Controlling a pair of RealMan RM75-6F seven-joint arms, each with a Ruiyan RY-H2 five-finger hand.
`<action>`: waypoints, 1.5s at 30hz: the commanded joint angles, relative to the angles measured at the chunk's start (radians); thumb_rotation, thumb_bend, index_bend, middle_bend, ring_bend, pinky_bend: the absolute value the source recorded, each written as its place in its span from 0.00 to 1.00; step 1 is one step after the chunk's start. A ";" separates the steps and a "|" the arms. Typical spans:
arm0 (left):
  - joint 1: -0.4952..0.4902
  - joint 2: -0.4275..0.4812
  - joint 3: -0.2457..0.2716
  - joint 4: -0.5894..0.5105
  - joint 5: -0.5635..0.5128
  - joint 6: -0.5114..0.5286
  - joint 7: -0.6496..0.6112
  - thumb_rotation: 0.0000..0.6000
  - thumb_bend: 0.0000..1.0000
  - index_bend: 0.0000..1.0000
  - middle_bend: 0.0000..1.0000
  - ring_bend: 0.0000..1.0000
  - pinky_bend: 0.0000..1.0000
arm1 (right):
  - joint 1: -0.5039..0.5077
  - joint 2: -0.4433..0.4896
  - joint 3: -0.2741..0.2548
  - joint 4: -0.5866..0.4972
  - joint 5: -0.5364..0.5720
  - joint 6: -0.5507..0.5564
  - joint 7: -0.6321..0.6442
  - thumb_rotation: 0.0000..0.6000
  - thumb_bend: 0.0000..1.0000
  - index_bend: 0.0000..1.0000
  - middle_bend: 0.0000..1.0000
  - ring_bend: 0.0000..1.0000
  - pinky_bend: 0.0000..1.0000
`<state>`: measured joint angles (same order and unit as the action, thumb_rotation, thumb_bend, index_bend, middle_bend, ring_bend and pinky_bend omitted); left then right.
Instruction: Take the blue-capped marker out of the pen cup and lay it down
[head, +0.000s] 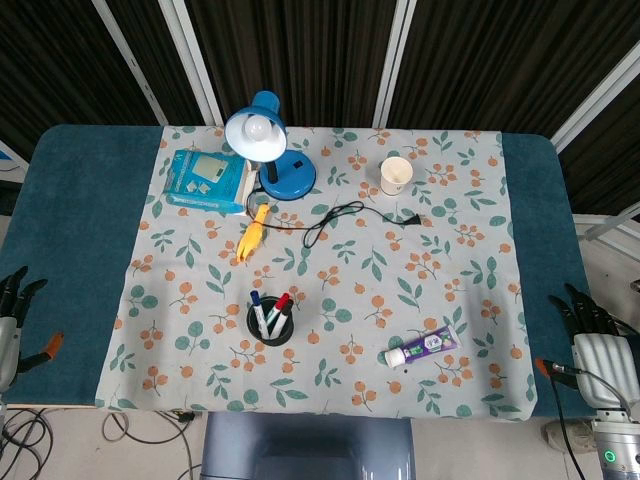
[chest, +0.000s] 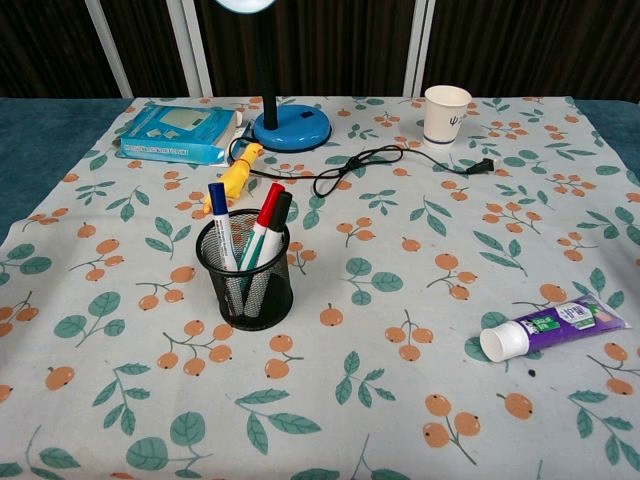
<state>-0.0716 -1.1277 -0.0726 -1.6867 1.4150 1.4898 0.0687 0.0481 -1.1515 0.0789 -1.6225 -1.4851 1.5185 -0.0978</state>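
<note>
We've got both hands parked at the surface (head: 80, 200) edges, left hand (head: 14, 318) and right hand (head: 597, 345), fingers spread, holding nothing. The cup (chest: 245, 270) sits between them, well apart from both, blue marker (chest: 222, 232) standing inside it.
</note>
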 joint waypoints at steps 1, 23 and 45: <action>0.000 0.001 0.000 -0.001 -0.002 -0.002 0.000 1.00 0.25 0.16 0.00 0.00 0.00 | 0.000 0.000 0.000 0.000 -0.001 0.001 -0.001 1.00 0.18 0.16 0.05 0.10 0.18; -0.004 0.004 -0.005 0.003 -0.010 -0.011 -0.020 1.00 0.25 0.16 0.00 0.00 0.00 | 0.000 0.000 0.001 -0.002 0.003 -0.002 -0.003 1.00 0.18 0.16 0.05 0.10 0.18; -0.382 0.130 -0.115 -0.076 -0.143 -0.591 -0.121 1.00 0.26 0.20 0.00 0.00 0.00 | -0.001 -0.001 0.002 -0.006 0.012 -0.003 -0.015 1.00 0.18 0.16 0.05 0.10 0.18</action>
<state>-0.3774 -1.0056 -0.1552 -1.7407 1.3113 0.9853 -0.0527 0.0469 -1.1526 0.0813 -1.6284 -1.4730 1.5159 -0.1126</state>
